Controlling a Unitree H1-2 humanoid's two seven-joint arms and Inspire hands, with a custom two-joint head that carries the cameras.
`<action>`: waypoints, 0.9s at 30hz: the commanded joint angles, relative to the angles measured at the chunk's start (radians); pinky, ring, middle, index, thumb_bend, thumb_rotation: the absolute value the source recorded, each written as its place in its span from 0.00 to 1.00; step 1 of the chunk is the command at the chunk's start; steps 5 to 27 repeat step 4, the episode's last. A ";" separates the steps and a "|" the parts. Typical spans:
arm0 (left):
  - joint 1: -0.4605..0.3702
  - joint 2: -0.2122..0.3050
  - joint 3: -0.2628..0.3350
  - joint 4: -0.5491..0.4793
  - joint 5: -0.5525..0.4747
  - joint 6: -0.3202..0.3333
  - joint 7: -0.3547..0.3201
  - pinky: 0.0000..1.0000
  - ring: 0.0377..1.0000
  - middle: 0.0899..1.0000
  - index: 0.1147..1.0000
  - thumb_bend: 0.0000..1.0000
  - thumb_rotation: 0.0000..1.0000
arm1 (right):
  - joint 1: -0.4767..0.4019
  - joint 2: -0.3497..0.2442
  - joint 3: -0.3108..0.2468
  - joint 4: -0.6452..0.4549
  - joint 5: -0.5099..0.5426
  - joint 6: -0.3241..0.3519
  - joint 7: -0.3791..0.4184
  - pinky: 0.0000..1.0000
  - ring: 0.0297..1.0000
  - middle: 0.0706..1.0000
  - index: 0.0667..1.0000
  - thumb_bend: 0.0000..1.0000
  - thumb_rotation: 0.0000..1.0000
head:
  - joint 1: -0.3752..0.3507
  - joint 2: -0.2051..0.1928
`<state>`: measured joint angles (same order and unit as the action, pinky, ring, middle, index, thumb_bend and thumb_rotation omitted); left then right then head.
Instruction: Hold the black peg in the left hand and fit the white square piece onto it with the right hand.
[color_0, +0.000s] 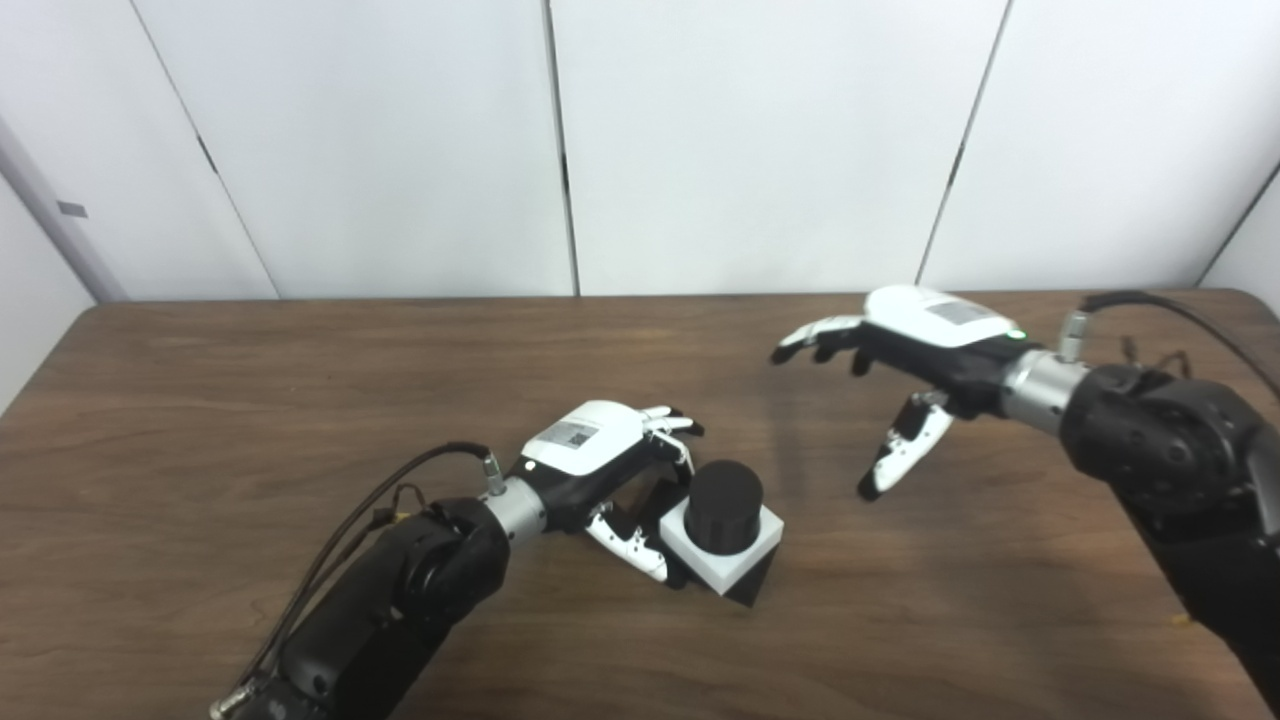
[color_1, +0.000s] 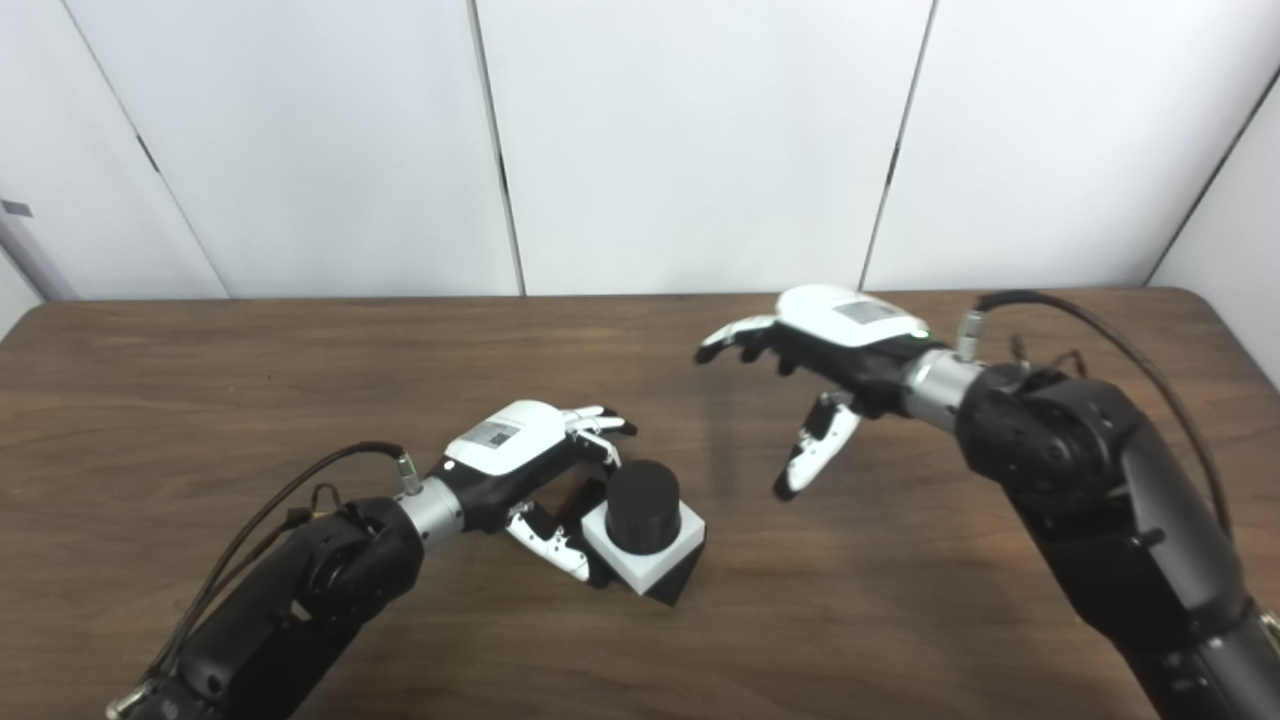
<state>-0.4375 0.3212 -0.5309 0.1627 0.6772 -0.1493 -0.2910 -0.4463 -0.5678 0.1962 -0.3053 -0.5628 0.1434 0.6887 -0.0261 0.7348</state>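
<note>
Presently: black peg (color_0: 724, 505) seated through white square piece (color_0: 722, 545) at bench (color_0: 200, 400) six o'clock, our left hand (color_0: 600, 460) around its base; right hand (color_0: 905, 365) empty, spread, three o'clock. We advise gentle release, no tilting.

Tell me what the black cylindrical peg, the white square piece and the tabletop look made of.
Black cylindrical peg: probably matte plastic; dull, without glare. White square piece: likely matte plastic; uniform, crisp edges. Brown tabletop: wood or wood-look laminate; grain streaks, soft sheen.
</note>
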 joint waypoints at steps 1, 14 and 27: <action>0.006 0.031 -0.014 0.027 0.029 0.004 -0.039 0.90 0.95 0.91 0.43 0.52 0.07 | -0.003 0.005 -0.034 -0.006 0.004 -0.030 -0.081 0.60 0.75 0.82 0.75 0.77 0.11 | -0.002 -0.001; 0.007 0.031 -0.012 0.024 0.027 0.000 -0.041 0.90 0.95 0.91 0.43 0.52 0.06 | 0.056 0.037 -0.070 0.008 0.001 -0.043 -0.187 0.59 0.73 0.79 0.71 0.72 0.09 | -0.002 0.000; 0.007 0.031 -0.012 0.024 0.027 0.000 -0.041 0.90 0.95 0.91 0.43 0.52 0.06 | 0.056 0.037 -0.070 0.008 0.001 -0.043 -0.187 0.59 0.73 0.79 0.71 0.72 0.09 | -0.002 0.000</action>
